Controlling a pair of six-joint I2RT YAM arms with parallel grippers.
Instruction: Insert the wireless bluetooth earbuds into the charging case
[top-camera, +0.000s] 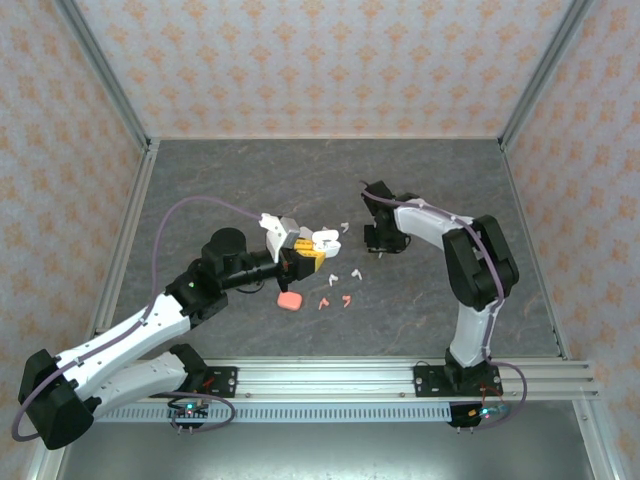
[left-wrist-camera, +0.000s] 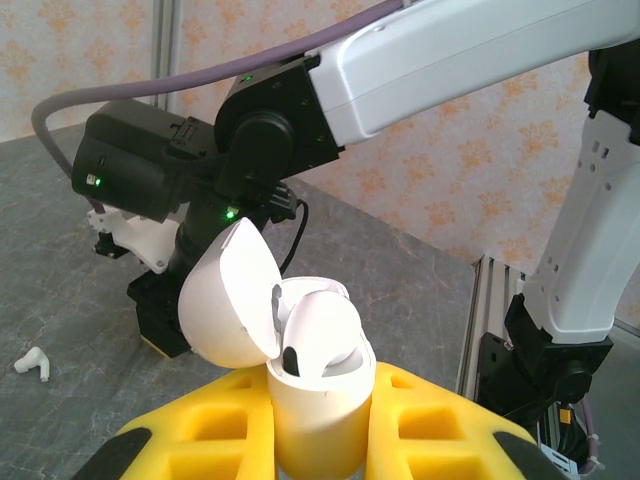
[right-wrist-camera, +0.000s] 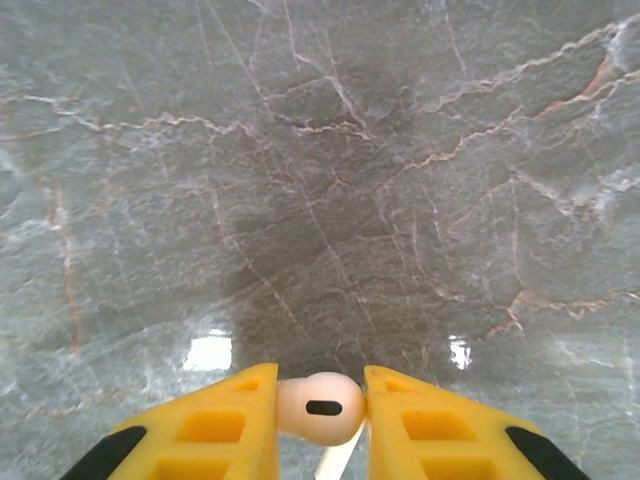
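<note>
over on the left side, the left gripper (left-wrist-camera: 315, 440) is clamped tight on the white charging case (left-wrist-camera: 312, 405), holding it upright between the yellow fingers, its lid (left-wrist-camera: 228, 300) flipped open to the left, and a seated earbud (left-wrist-camera: 322, 335) rests in the case's mouth. from the top view, that case hangs above the middle of the grey marbled surface (top-camera: 450, 180). the right gripper (right-wrist-camera: 320, 425) sits low over the surface to the right of the case, fingers pinched on a white earbud (right-wrist-camera: 320, 405), round head facing the camera, stem pointing down. between the two arms, loose white earbuds (top-camera: 335, 275) lie just beside two coral-pink earbuds (top-camera: 323, 302), with a closed pink case (top-camera: 289, 300) near them.
</note>
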